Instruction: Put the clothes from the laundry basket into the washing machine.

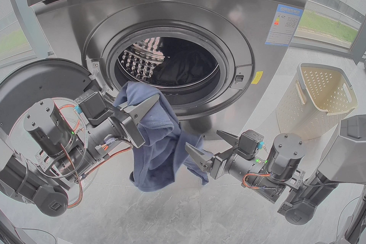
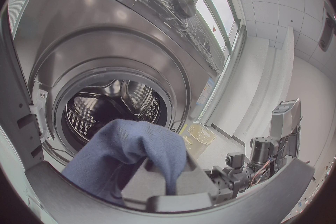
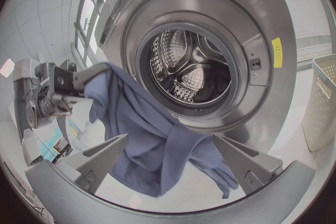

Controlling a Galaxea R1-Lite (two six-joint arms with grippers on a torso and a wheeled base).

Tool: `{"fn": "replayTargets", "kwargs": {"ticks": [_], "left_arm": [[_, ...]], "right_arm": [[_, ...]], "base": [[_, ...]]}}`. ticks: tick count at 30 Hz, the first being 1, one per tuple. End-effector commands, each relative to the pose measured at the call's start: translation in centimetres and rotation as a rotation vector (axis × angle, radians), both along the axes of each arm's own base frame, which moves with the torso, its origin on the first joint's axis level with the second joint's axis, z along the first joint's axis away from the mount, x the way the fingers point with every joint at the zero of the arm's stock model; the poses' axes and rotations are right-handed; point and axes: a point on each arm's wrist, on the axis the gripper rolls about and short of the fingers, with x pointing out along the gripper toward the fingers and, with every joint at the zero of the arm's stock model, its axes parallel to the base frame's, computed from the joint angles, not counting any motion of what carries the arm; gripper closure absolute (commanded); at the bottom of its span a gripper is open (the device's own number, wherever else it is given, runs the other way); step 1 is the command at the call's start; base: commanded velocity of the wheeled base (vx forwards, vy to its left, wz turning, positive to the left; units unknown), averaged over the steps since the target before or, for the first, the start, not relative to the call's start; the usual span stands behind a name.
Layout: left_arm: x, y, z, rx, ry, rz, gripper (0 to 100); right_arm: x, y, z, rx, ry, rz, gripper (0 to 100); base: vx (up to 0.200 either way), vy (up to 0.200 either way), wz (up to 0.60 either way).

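Note:
A blue garment (image 1: 162, 142) hangs in front of the washing machine's open port (image 1: 167, 65), just below its lip. My left gripper (image 1: 150, 102) is shut on the garment's upper edge, and the cloth drapes over its fingers (image 2: 190, 179). My right gripper (image 1: 204, 142) stands open lower down, its fingers (image 3: 101, 154) on either side of the hanging cloth's lower part (image 3: 157, 151) without pinching it. A dark garment (image 1: 185, 67) lies inside the drum. The cream laundry basket (image 1: 324, 103) stands tilted on the floor to the right; I see nothing in it.
The washer's round door (image 1: 42, 81) is swung open to the left, close behind my left arm. Grey tiled floor (image 1: 171, 214) spreads below the machine. A window wall runs behind the basket.

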Motion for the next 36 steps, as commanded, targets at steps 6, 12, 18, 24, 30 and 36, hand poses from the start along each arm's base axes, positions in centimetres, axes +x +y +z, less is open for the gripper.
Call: {"fn": "replayTargets", "kwargs": {"ticks": [6, 12, 18, 24, 30, 36], "left_arm": [[0.2, -0.2, 0.8, -0.030, -0.039, 0.006, 100], [1.3, -0.7, 1.4, -0.069, -0.062, 0.076, 100], [1.6, -0.8, 2.0, -0.089, -0.083, 0.085, 100], [1.4, -1.0, 2.7, -0.107, -0.103, 0.083, 100], [1.1, -1.0, 3.4, -0.124, -0.124, 0.083, 100], [1.0, -1.1, 3.5, -0.126, -0.124, 0.080, 100]], "right_arm": [[0.2, 0.0, -2.9, -0.075, 0.068, -0.005, 0], [0.1, 0.4, -3.1, -0.079, 0.069, 0.009, 0], [0.2, 0.7, -3.4, -0.081, 0.073, 0.013, 0], [1.1, 1.2, -4.2, -0.089, 0.073, 0.006, 0], [2.9, 2.3, -4.5, -0.066, 0.040, 0.001, 0], [5.4, 3.2, -5.1, -0.064, -0.019, -0.008, 0]], "base": [[0.000, 0.000, 0.00], [0.000, 0.000, 0.00], [0.000, 0.000, 0.00], [0.000, 0.000, 0.00], [0.000, 0.000, 0.00], [0.000, 0.000, 0.00]]}}
